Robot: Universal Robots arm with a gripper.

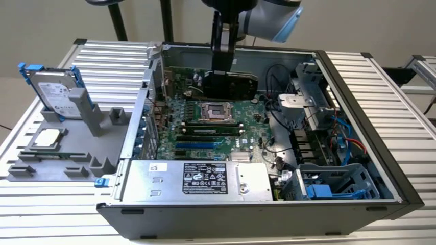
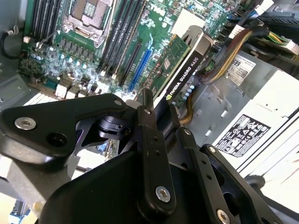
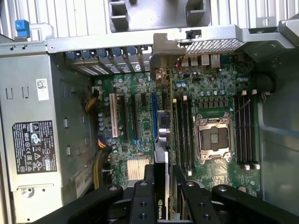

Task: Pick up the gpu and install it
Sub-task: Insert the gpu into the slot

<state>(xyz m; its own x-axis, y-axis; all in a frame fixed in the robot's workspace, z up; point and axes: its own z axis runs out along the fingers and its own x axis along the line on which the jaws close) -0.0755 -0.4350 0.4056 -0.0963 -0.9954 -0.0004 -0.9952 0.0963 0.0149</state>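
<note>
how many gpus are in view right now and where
1. The gpu is clamped in the gripper, over the motherboard inside the open computer case. The case walls or the power supply could hide another.

White lettering ran along the black edge of the gpu (image 2: 183,79) in the second wrist view. The silver power supply (image 1: 253,182) carried a black label (image 1: 210,178) of small white print and symbols, plus a white printed sticker (image 3: 42,89).

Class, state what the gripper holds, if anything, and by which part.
The gripper holds the gpu by its upper edge, fingers pressing each face.
</note>
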